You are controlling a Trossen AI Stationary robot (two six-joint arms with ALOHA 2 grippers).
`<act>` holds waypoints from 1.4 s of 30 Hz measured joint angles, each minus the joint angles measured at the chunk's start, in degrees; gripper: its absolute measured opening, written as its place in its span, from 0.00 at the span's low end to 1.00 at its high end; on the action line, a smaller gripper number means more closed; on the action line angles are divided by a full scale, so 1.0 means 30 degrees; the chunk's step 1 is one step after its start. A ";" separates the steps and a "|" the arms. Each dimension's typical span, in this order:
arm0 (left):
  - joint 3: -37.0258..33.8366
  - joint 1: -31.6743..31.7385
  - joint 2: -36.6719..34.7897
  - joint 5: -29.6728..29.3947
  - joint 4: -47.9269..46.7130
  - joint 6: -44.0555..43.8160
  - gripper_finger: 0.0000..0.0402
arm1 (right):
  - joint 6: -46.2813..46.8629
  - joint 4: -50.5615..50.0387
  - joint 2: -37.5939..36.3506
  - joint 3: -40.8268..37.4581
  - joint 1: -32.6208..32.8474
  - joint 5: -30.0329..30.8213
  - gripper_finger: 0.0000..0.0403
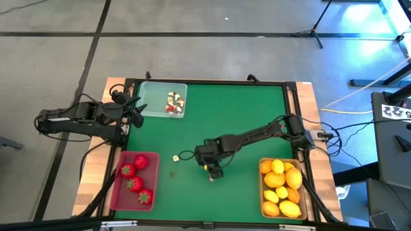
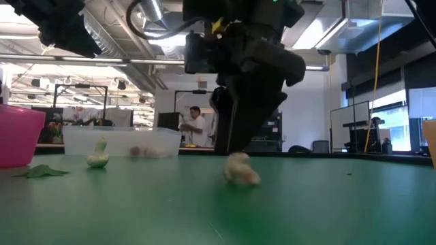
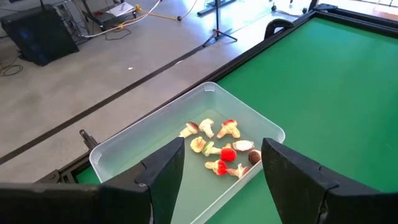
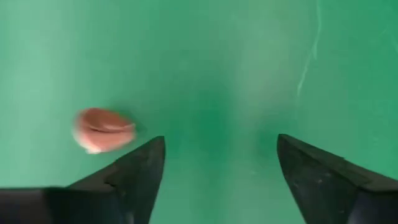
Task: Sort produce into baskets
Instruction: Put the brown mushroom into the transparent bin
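A small white-and-pink bit (image 4: 102,129) lies on the green mat just outside one finger of my right gripper (image 4: 217,155). That gripper is open, points down at the mat's middle (image 1: 212,173), and has nothing between its fingers. The bit also shows in the low view (image 2: 240,174), under the gripper. A second bit (image 1: 175,156) (image 2: 97,159) lies to the left. My left gripper (image 3: 222,168) is open and empty, beside the clear tray (image 1: 149,108), which holds several white-and-red bits (image 3: 219,149). The red tray (image 1: 154,186) holds strawberries (image 1: 135,183). The tan tray (image 1: 262,192) holds lemons (image 1: 282,189).
A green leaf scrap (image 2: 41,171) lies on the mat near the red tray. The mat has a raised dark frame (image 1: 212,82). The mat's far right is bare. A person (image 2: 194,126) stands in the room beyond the table.
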 joint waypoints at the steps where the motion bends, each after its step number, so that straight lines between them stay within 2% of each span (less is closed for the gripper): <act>1: -0.0005 -0.0004 0.0001 0.0007 0.0000 0.0000 0.52 | 0.0379 0.0095 0.0000 0.0000 0.0154 -0.0038 0.77; 5: -0.0005 0.0001 0.0001 0.0004 0.0000 0.0000 0.52 | 0.1054 0.0173 0.0000 0.0000 0.0391 0.0069 0.86; 9: -0.0005 -0.0001 0.0000 0.0006 0.0000 0.0000 0.52 | 0.2193 -0.0182 0.0000 0.0011 0.0345 0.0135 0.89; 14: -0.0005 0.0001 -0.0006 0.0000 0.0000 0.0000 0.52 | 0.3941 -0.1342 0.0007 0.0777 0.0352 -0.3937 0.89; 17: -0.0005 -0.0003 0.0000 0.0003 0.0000 -0.0003 0.52 | 0.4201 -0.1032 0.0015 0.0787 0.1273 -0.4832 0.89; 21: -0.0005 -0.0001 -0.0003 0.0006 -0.0002 0.0000 0.52 | 0.4312 -0.0729 0.0015 0.0787 0.2646 -0.4122 0.89; 28: -0.0005 -0.0006 -0.0006 0.0007 -0.0007 -0.0080 0.52 | 0.4866 0.1035 0.0015 0.0787 0.3875 0.0371 0.89; 42: -0.0005 -0.0005 0.0001 0.0007 -0.0015 -0.0080 0.52 | 0.6479 0.1769 0.0228 0.0605 0.4550 0.0355 0.89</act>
